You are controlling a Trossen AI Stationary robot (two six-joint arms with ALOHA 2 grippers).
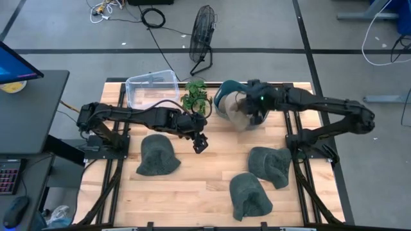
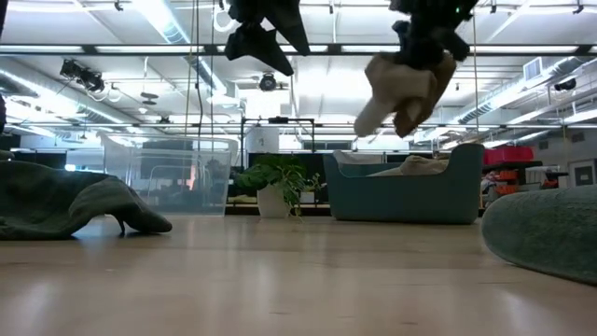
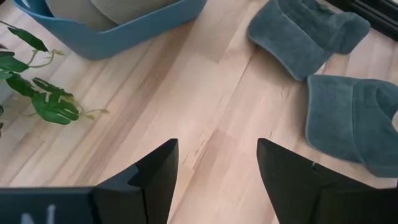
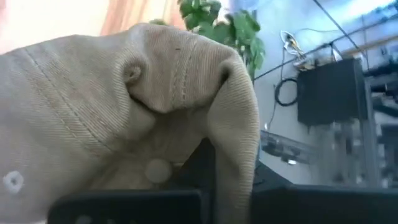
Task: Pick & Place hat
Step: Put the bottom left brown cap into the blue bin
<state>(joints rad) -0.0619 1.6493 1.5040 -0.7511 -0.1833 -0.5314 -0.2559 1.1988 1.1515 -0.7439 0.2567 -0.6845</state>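
Observation:
A beige corduroy hat point(image 2: 406, 89) hangs from my right gripper point(image 2: 427, 42), which is shut on it above the near right edge of the blue bin point(image 1: 226, 96). In the high view that hat point(image 1: 240, 115) shows at the bin's near rim. Another beige hat point(image 2: 410, 165) lies inside the bin point(image 2: 406, 187). My left gripper point(image 1: 200, 142) hovers open above bare table near the middle, its fingers point(image 3: 155, 177) touching nothing. Three grey-green hats lie flat on the table: one to the left point(image 1: 157, 154), two to the right point(image 1: 270, 165) point(image 1: 249, 196). My right gripper holds the beige hat by a bunched fold of its crown point(image 4: 186, 93), coming from above with fingers pointing down. The cloth itself hides the fingertips in the right wrist view. The hat is lifted clear and hangs slack below the fingers point(image 2: 415, 56).
A clear plastic container point(image 1: 153, 90) stands at the far left of the table, and a small potted plant point(image 1: 194, 96) sits between it and the bin. Bare wood point(image 1: 205, 173) lies at the table's middle and near edge. A fan point(image 1: 202, 38) stands on the floor beyond.

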